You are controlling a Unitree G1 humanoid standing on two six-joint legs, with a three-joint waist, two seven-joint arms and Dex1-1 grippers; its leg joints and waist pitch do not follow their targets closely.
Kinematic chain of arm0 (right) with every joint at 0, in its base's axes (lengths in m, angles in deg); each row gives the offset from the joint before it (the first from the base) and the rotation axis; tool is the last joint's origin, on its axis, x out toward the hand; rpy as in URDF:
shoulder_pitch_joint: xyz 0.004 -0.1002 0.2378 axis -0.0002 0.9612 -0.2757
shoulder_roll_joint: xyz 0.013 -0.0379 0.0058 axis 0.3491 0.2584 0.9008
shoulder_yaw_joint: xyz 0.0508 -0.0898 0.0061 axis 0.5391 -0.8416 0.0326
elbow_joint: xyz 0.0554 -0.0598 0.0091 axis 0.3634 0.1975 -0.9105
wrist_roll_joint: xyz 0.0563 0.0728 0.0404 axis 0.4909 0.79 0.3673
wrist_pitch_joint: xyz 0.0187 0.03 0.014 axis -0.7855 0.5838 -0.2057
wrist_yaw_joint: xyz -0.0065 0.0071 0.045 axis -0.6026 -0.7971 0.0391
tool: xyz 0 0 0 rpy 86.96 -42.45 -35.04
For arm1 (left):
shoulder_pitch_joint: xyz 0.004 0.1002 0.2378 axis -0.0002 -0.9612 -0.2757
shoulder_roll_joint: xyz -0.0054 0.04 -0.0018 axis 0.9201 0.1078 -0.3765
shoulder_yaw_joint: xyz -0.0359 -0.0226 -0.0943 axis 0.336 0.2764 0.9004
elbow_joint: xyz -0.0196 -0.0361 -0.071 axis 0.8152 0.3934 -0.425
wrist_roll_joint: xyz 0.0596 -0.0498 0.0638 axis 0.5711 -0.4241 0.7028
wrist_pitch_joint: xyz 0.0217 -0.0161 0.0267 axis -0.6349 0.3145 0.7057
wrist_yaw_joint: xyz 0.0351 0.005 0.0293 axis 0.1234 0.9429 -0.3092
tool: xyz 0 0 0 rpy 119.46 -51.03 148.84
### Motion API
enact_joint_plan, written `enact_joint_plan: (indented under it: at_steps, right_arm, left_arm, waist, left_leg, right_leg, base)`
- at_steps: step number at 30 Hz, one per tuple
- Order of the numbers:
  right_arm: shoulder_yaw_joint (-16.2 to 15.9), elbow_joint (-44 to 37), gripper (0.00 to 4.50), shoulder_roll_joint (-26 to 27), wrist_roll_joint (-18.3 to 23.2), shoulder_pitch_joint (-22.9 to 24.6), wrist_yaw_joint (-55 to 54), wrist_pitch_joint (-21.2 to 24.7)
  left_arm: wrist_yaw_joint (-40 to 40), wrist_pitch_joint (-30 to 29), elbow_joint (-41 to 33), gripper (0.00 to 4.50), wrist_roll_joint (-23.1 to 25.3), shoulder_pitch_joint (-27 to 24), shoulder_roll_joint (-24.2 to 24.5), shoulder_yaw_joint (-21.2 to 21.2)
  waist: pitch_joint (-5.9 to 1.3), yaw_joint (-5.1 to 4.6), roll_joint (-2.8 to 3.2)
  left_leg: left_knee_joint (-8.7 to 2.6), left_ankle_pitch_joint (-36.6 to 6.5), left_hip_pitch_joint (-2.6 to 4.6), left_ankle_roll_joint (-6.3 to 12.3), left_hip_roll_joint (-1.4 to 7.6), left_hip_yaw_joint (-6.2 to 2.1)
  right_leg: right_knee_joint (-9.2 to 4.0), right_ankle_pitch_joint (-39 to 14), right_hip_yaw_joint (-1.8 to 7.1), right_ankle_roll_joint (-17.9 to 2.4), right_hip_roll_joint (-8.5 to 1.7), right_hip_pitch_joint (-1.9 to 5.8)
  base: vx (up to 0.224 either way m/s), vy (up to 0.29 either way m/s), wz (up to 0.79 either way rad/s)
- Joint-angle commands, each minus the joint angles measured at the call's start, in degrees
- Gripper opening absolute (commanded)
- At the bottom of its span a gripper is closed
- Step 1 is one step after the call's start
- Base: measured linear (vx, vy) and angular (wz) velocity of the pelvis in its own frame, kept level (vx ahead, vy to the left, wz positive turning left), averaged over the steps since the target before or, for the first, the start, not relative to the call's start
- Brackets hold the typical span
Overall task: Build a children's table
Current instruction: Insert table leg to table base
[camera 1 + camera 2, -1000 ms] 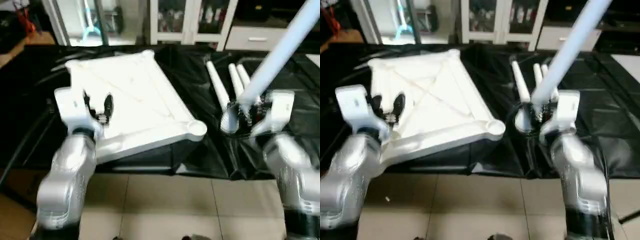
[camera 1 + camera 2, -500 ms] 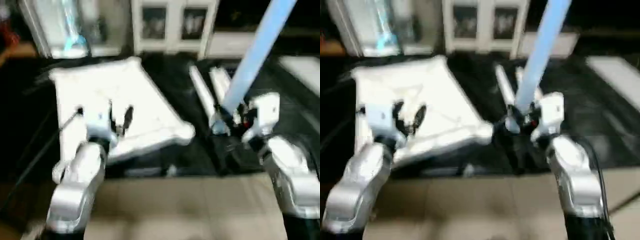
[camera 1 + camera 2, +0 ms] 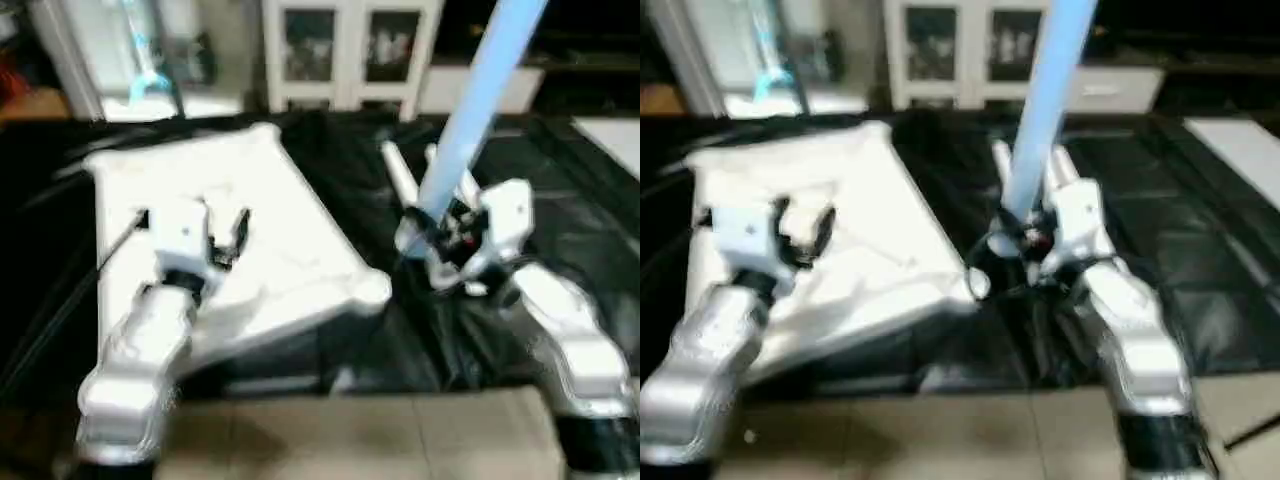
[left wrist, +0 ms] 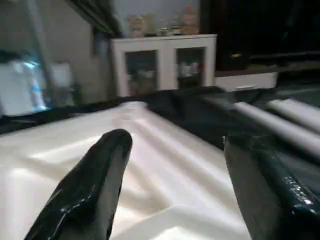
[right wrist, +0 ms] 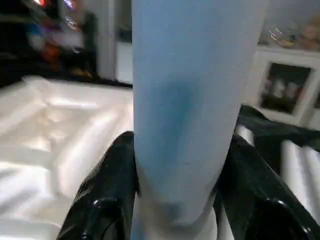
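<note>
The right tool (image 3: 440, 228) pinches a leg (image 3: 470, 120) that seemingly points steeply up and away.

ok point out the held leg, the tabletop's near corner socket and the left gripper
held leg (image 3: 470, 110), left eye view, mid shaft
corner socket (image 3: 372, 288), left eye view, rounded rim
left gripper (image 4: 175, 165), left wrist view, between fingertips

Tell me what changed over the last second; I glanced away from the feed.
The right tool carried its leg leftward, close to the tabletop's near corner socket, tilting it more upright. The left tool stayed open above the tabletop; spare legs stayed put.
</note>
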Motion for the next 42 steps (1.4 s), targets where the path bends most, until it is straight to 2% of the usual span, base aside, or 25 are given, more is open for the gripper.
enact_joint_plan:
  at_steps: [1, 2, 3, 4, 5, 6, 7, 8, 9, 10, 11, 12, 13, 14, 15, 16, 17, 19, 20, 21, 24, 26, 29, 33, 42]
  right_arm:
    - [-0.48, -0.82, 1.88, 0.78, -0.23, -1.34, 0.39, -0.38]
    - [-0.49, -0.88, 1.88, 0.68, -0.08, -1.46, 0.70, -0.11]
    - [-0.49, -0.87, 1.88, 0.63, 0.00, -1.51, 0.79, -0.04]
    - [-0.47, -0.86, 1.88, 0.52, 0.19, -1.58, 0.96, 0.15]
    - [-0.48, -0.84, 1.88, 0.40, 0.37, -1.61, 1.28, 0.26]
    - [-0.48, -0.85, 1.88, 0.36, 0.43, -1.60, 1.40, 0.28]
    - [-0.52, -0.89, 1.88, 0.13, 0.81, -1.54, 2.00, 0.39]
    - [-0.77, -1.07, 1.88, -0.20, 1.07, -1.37, 2.71, 0.41]
    - [-0.82, -1.15, 1.88, -0.34, 1.12, -1.32, 2.88, 0.38]
    - [-0.80, -1.12, 1.88, -0.40, 1.17, -1.32, 2.96, 0.32]
    - [-0.71, -1.12, 1.88, -0.40, 1.26, -1.32, 2.98, 0.33]
    - [-0.62, -1.13, 1.88, -0.38, 1.30, -1.37, 3.01, 0.40]
    - [-0.54, -1.20, 1.88, -0.34, 1.43, -1.41, 3.11, 0.49]
    - [-0.43, -1.39, 1.88, -0.30, 1.77, -1.39, 3.44, 0.60]
    - [-0.28, -1.79, 1.88, -0.19, 2.40, -1.27, 3.95, 0.86]
    - [-0.22, -1.96, 1.88, -0.13, 2.65, -1.22, 4.11, 1.02]
    - [-0.11, -2.18, 1.88, -0.16, 3.07, -1.14, 4.44, 1.16]
    - [-0.01, -2.72, 1.88, -0.24, 3.80, -1.01, 5.00, 1.50]
    - [-0.02, -3.56, 1.88, -0.59, 4.69, -0.73, 5.86, 1.85]
    - [-0.05, -3.94, 1.88, -0.81, 5.09, -0.58, 6.32, 1.96]
    - [-0.08, -4.77, 1.88, -1.87, 5.60, -0.11, 7.86, 2.37]
    - [0.11, -5.22, 1.88, -2.45, 5.87, 0.06, 8.66, 2.83]
    - [-0.40, -6.59, 1.88, -3.27, 6.89, 0.56, 10.48, 3.43]
    - [-2.06, -9.03, 1.88, -4.62, 8.24, 1.87, 13.66, 4.96]
    - [-2.03, -8.63, 1.88, -6.17, 8.12, 2.70, 15.40, 5.47]
  left_arm:
    - [0.46, -0.86, -1.36, 3.32, 0.27, -0.39, 1.20, 1.35]
    - [0.61, -0.94, -1.58, 3.32, 0.37, -0.76, 0.97, 1.46]
    - [0.58, -0.94, -1.62, 3.32, 0.47, -0.81, 0.91, 1.49]
    - [0.54, -0.94, -1.71, 3.32, 0.65, -0.91, 0.81, 1.49]
    - [0.47, -1.02, -1.84, 3.32, 0.65, -1.01, 0.72, 1.57]
    - [0.49, -1.07, -1.90, 3.32, 0.68, -1.05, 0.71, 1.59]
    - [0.44, -1.22, -2.16, 3.32, 0.74, -1.24, 0.68, 1.68]
    - [-0.45, -0.89, -2.50, 3.32, -0.20, -1.62, 0.62, 2.04]
    - [-0.96, -1.06, -2.62, 3.32, -0.54, -1.65, 0.71, 2.09]
    - [-2.11, -2.04, -2.62, 3.32, -1.38, -1.67, 1.13, 1.82]
    - [-4.69, -2.88, -2.76, 3.32, -2.71, -1.98, 2.20, 0.98]
    - [-6.58, -3.52, -2.91, 3.32, -3.72, -2.18, 3.00, 0.38]
    - [-10.11, -3.35, -3.53, 3.50, -5.38, -2.77, 4.51, -0.51]
    - [-16.09, -3.91, -4.93, 3.61, -9.14, -3.93, 6.80, -1.35]
    - [-24.22, -3.44, -6.56, 3.68, -12.88, -5.38, 10.57, -2.55]
    - [-26.62, -2.77, -6.87, 3.71, -13.32, -5.73, 12.00, -2.99]
    - [-28.72, -3.18, -6.27, 3.81, -12.46, -5.74, 14.25, -3.55]
    - [-33.08, -4.48, -5.22, 3.93, -11.81, -5.69, 18.10, -4.51]
    - [-38.12, -6.34, -4.46, 4.06, -12.92, -5.44, 21.46, -5.44]
    - [-39.98, -7.30, -4.19, 4.06, -13.67, -5.26, 22.61, -5.74]
    - [-43.92, -9.09, -2.26, 4.37, -14.65, -3.63, 25.66, -7.16]
    - [-44.27, -7.31, 1.02, 4.47, -12.57, -1.57, 26.38, -8.60]
    - [-42.37, -5.77, 6.72, 4.47, -7.59, 1.59, 25.76, -10.86]
    - [-40.59, -4.30, 13.92, 4.47, -4.18, 5.08, 23.50, -11.83]
    - [-45.99, -6.42, 17.24, 3.69, -4.49, 6.66, 24.75, -14.99]
  waist:
    - [-3.07, 2.60, -1.67]
    - [-2.64, 2.68, -0.80]
    - [-2.43, 2.57, -0.14]
    - [-2.42, 2.25, 2.32]
    - [-0.62, -0.01, 4.27]
    - [-1.34, -1.58, 5.20]
    - [-2.93, -1.60, 5.14]
    - [-3.77, -1.98, 4.70]
    - [-3.56, -1.86, 4.47]
    - [-2.97, -1.48, 3.33]
    - [-2.96, -1.35, 2.73]
    - [-3.48, -0.91, 0.68]
    - [-3.79, -0.44, -0.74]
    - [-3.81, 1.61, -2.66]
    - [-4.58, 1.67, -2.34]
    - [-4.46, 1.76, -1.19]
    - [-4.00, 1.32, -0.18]
    - [-3.47, 1.41, 1.08]
    - [-2.49, 1.08, 1.67]
    - [-2.16, 0.92, 1.95]
    - [-0.72, 0.95, 1.52]
    - [-0.56, 0.92, 1.98]
    - [-0.83, 0.56, 1.93]
    - [-1.05, 0.50, 1.79]
    - [-1.75, 0.82, 1.99]
  left_leg:
    - [1.91, 5.90, -8.82, -0.49, 0.98, -1.13]
    - [-0.45, 9.70, -8.05, -2.42, 2.16, -1.20]
    - [-2.88, 11.91, -7.64, -1.99, 3.02, -1.14]
    - [-8.23, 13.94, -5.32, -0.37, 4.03, -0.44]
    - [-12.75, -2.78, -1.20, -1.51, 6.45, -3.56]
    - [-14.33, -13.63, 0.09, -0.28, 8.63, -6.74]
    - [-14.51, -18.09, 4.40, 2.05, 10.67, -8.91]
    - [-12.95, -10.96, 6.32, 10.07, 10.81, -9.54]
    - [-12.55, -6.22, 6.03, 12.29, 10.44, -9.21]
    - [-12.73, 3.76, 4.36, 15.49, 10.02, -7.35]
    - [-12.63, 9.90, 3.49, 16.50, 9.67, -6.17]
    - [-10.78, 21.25, 2.23, 16.60, 8.42, -4.24]
    - [-8.89, 22.47, 0.91, 14.16, 6.21, -2.82]
    - [-5.07, 13.22, -4.26, 7.92, 0.44, -0.51]
    - [-6.56, 14.84, -5.52, 2.63, 1.82, -2.00]
    - [-8.35, 18.86, -4.79, -1.17, 2.00, -1.90]
    - [-9.10, 17.03, -3.71, -2.64, 2.64, -1.87]
    - [-10.02, 12.28, -2.42, -3.25, 4.38, -2.22]
    - [-11.22, 2.80, -0.95, -3.73, 5.93, -1.92]
    - [-11.57, -0.79, -0.97, -4.00, 6.11, -1.79]
    - [-12.24, -18.01, 0.30, -8.41, 6.24, -0.43]
    - [-12.18, -21.66, 1.03, -10.20, 6.08, -0.13]
    - [-12.81, -17.51, -0.36, -10.10, 6.34, -0.44]
    - [-12.42, -14.62, -0.70, -8.91, 6.22, -0.36]
    - [-12.17, -5.79, -1.31, -6.54, 6.76, 0.01]
  right_leg:
    - [-8.55, -1.87, 7.11, -15.90, -8.88, 9.36]
    - [-9.53, -2.08, 4.64, -17.70, -7.81, 7.91]
    - [-9.87, -4.68, 2.79, -17.61, -6.56, 7.33]
    - [-10.47, -10.69, -0.99, -14.54, -3.07, 6.89]
    - [-6.87, -14.08, -4.50, -9.27, 2.06, 3.40]
    - [-2.08, -12.75, -4.67, -7.30, 2.78, 2.27]
    - [0.61, -10.47, -3.55, -5.02, 2.18, -0.41]
    - [3.12, -3.28, -2.69, 1.64, 0.89, -3.73]
    - [3.57, -1.91, -2.61, 3.29, 0.64, -4.59]
    - [3.80, 2.04, -2.27, 4.55, 0.20, -5.59]
    - [3.24, 5.15, -1.86, 4.49, -0.09, -5.87]
    - [-0.79, 14.15, 0.46, 2.77, -2.12, -6.23]
    - [-4.32, 20.14, 2.38, 1.59, -4.16, -5.30]
    - [-6.03, 28.53, 6.66, 1.22, -8.22, -0.14]
    - [-3.98, 47.39, 6.18, -3.11, -9.46, 2.10]
    - [-3.17, 56.77, 3.12, -4.50, -5.78, 1.16]
    - [-3.60, 48.70, 1.99, -6.44, -3.51, 0.49]
    - [-4.33, 32.18, 1.23, -9.83, -2.69, -0.42]
    - [-5.59, 12.69, 0.77, -14.52, -2.45, -1.39]
    - [-5.92, 8.19, 0.84, -15.20, -2.64, -1.31]
    - [-8.12, -14.88, 1.42, -12.68, -3.44, -2.49]
    - [-9.10, -21.70, 1.56, -9.86, -3.49, -3.18]
    - [-8.79, -18.64, 1.84, -8.65, -3.93, -1.96]
    - [-9.10, -18.95, 2.05, -8.66, -4.33, -1.64]
    - [-7.81, -6.25, 1.97, -13.72, -4.51, -1.17]
  base:
    - [0.156, -0.003, -0.11]
    - [0.156, -0.003, -0.11]
    - [0.154, 0.040, -0.06]
    - [0.083, 0.035, -0.01]
    - [0.165, 0.098, 0.01]
    - [0.191, 0.100, 0.03]
    - [0.282, 0.121, 0.06]
    - [0.200, 0.058, 0.03]
    - [0.171, 0.046, 0.02]
    - [0.080, 0.025, -0.01]
    - [0.137, 0.029, 0.01]
    - [0.121, -0.026, 0.00]
    - [0.121, -0.026, 0.00]
    - [0.119, -0.075, 0.06]
    - [0.096, -0.092, -0.04]
    - [0.096, -0.092, -0.04]
    - [0.054, -0.072, -0.12]
    - [0.000, 0.000, 0.00]
    - [0.000, 0.000, 0.00]
    - [0.000, 0.000, 0.00]
    - [-0.074, 0.020, 0.12]
    - [-0.045, 0.007, 0.06]
    - [-0.050, 0.007, 0.05]
    - [0.000, 0.000, 0.00]
    - [0.006, 0.000, 0.00]
